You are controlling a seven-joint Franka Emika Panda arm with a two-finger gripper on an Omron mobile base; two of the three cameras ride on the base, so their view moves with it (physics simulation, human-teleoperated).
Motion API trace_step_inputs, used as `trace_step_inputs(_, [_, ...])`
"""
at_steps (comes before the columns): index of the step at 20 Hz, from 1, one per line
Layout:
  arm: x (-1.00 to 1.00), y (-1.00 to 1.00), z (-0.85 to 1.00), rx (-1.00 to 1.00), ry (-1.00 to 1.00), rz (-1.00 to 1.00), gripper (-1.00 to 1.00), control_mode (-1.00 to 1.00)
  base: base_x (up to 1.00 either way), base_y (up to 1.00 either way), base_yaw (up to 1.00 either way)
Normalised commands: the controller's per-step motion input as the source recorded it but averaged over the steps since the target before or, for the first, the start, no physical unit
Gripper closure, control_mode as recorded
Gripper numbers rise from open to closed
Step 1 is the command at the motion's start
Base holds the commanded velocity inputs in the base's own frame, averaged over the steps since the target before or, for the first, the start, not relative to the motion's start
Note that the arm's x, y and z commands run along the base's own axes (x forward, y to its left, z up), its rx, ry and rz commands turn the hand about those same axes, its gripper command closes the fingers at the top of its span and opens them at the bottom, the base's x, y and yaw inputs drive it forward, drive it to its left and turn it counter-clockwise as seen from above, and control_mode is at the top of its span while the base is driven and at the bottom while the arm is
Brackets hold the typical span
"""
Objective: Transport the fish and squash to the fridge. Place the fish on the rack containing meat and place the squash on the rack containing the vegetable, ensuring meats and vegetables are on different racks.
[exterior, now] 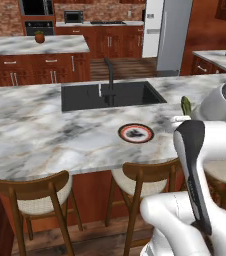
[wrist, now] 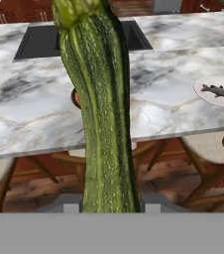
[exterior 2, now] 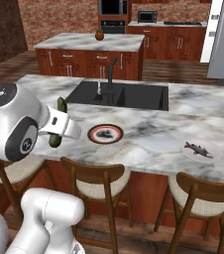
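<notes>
My gripper (wrist: 109, 206) is shut on the squash (wrist: 101, 109), a long, bumpy, dark olive-green squash that stands upright between the fingers. From the right base view the squash (exterior 2: 55, 140) pokes out above and below the white hand, in front of the island counter's near edge. Its tip (exterior: 186, 106) peeks over the arm in the left base view. The fish (exterior 2: 198, 149) lies on a pale plate on the counter, well to the right of the hand; the fish (wrist: 218, 92) also appears there. The fridge (exterior: 172, 35) stands far back, beyond the island. Its racks, the meat and the vegetable are out of view.
A red-rimmed round plate (exterior 2: 105, 133) sits on the marble island (exterior: 35, 130) before the black sink (exterior: 110, 95) and its tap. Wooden stools (exterior: 35, 192) line the near side. A second island (exterior 2: 89, 42) stands behind.
</notes>
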Motion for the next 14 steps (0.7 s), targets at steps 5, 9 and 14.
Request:
trace_step_inputs(5, [-0.93,0.0,0.68,0.02,-0.09,0.0,1.0,-1.0,0.0,0.0,0.0])
trace_step_inputs(9, [-0.96,0.0,0.76,0.02,-0.12,0.0,1.0,-1.0,0.0,0.0,0.0])
trace_step_inputs(14, [-0.33,0.0,0.31,0.0,-0.05,0.0,1.0,1.0,-0.2,0.14,0.0])
